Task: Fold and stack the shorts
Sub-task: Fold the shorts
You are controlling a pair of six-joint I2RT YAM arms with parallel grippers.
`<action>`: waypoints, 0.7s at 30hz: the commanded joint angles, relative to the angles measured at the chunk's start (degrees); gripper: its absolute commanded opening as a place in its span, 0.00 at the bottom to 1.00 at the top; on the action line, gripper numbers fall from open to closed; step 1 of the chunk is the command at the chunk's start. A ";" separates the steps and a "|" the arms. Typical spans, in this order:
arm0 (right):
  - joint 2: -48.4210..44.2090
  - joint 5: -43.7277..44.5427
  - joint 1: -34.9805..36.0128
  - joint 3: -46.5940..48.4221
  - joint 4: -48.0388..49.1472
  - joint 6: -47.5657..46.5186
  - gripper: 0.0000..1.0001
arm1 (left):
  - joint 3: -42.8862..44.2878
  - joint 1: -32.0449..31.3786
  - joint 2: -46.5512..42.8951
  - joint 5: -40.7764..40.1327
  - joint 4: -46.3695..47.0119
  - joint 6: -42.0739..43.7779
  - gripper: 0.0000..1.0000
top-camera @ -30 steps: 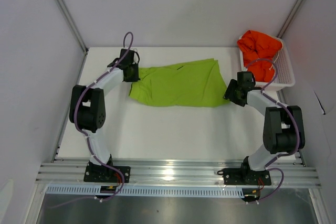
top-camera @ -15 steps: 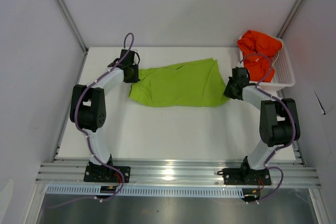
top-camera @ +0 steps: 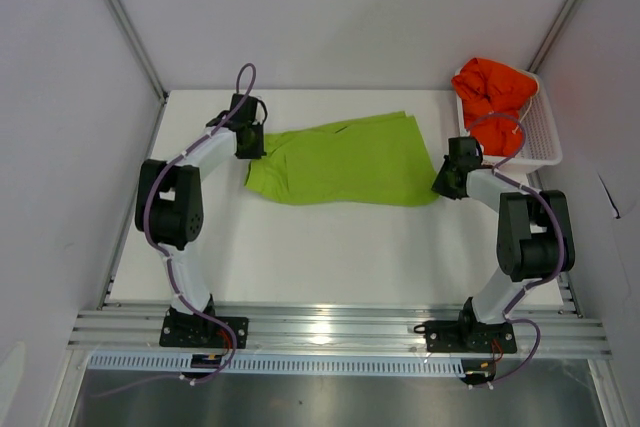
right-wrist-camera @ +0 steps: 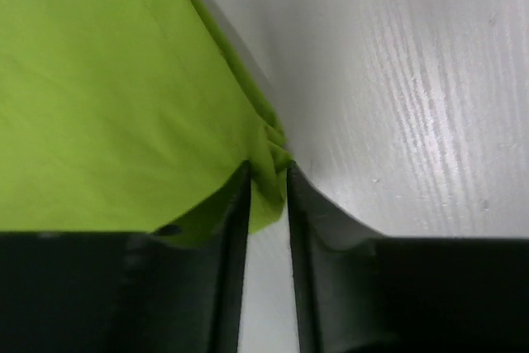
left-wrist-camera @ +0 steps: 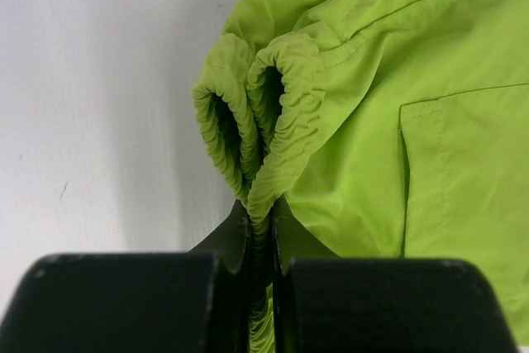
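The lime green shorts (top-camera: 345,162) lie spread flat across the far middle of the table. My left gripper (top-camera: 252,139) is at their left end, shut on the gathered elastic waistband (left-wrist-camera: 273,121), which bunches up between the fingertips of that gripper (left-wrist-camera: 260,212). My right gripper (top-camera: 443,179) is at the shorts' near right corner. In the right wrist view a small fold of green fabric (right-wrist-camera: 107,97) is pinched between the tips of that gripper (right-wrist-camera: 269,175). The orange-red shorts (top-camera: 495,92) sit crumpled in the basket.
A white mesh basket (top-camera: 540,142) stands at the far right corner, just behind my right arm. Grey walls close in the table on the left, back and right. A metal rail (top-camera: 330,327) runs along the near edge.
My right gripper has closed from wide open onto the right corner of the green shorts, its wrist shifting slightly. The left gripper and the shorts have stayed put.
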 commanded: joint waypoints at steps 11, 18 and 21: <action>-6.22 -9.01 1.39 6.05 -0.03 0.56 0.48 | 2.34 0.39 -0.11 0.53 0.31 0.15 0.00; 8.25 -26.24 7.36 25.10 -10.90 -3.83 0.19 | 4.62 0.39 -0.19 -0.18 -2.06 -1.52 0.00; 18.54 -38.27 7.99 34.51 -17.68 -4.71 0.00 | 5.76 0.30 -0.98 -0.17 -3.03 -2.57 0.00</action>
